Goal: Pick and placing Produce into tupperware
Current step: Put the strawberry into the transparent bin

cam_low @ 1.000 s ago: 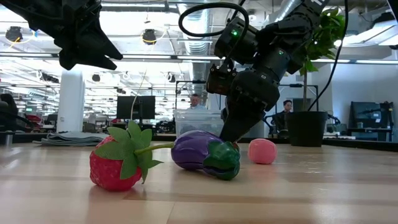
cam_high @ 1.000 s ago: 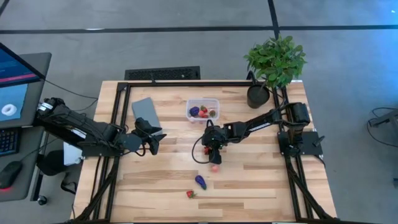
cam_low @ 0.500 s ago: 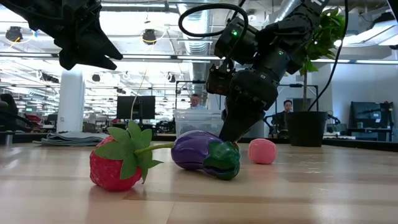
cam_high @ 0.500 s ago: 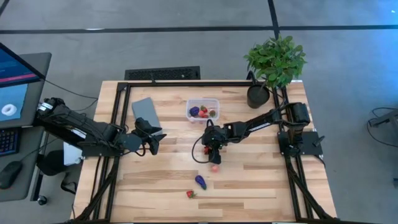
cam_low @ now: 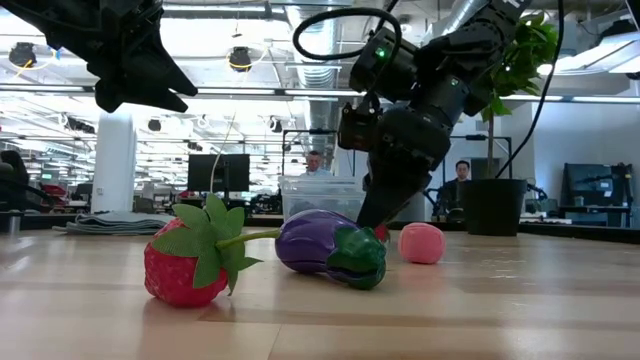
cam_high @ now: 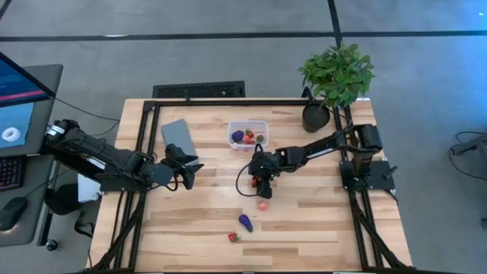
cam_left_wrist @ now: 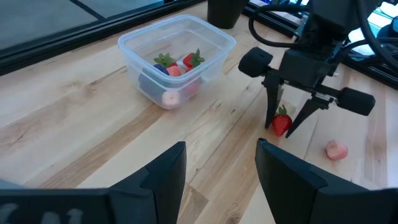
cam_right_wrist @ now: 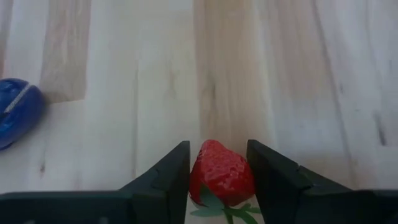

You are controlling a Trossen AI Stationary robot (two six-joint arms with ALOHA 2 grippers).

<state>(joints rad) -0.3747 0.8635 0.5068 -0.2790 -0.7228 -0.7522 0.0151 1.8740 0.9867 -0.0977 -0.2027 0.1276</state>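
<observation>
We see the right hand (cam_left_wrist: 286,127) clamped on a small red toy strawberry with a green top (cam_right_wrist: 221,173), low over the pale wooden counter (cam_high: 205,221) near the clear rounded plastic tub (cam_high: 248,135), which holds several produce pieces. The left hand (cam_high: 185,176) hangs apart from it, holding nothing, fingers parted. Loose on the counter: 1 pale pink piece (cam_high: 262,205), 1 purple eggplant piece (cam_low: 328,246), 1 more strawberry (cam_low: 185,264). A folded grey cloth (cam_high: 178,137) lies beside the tub.
</observation>
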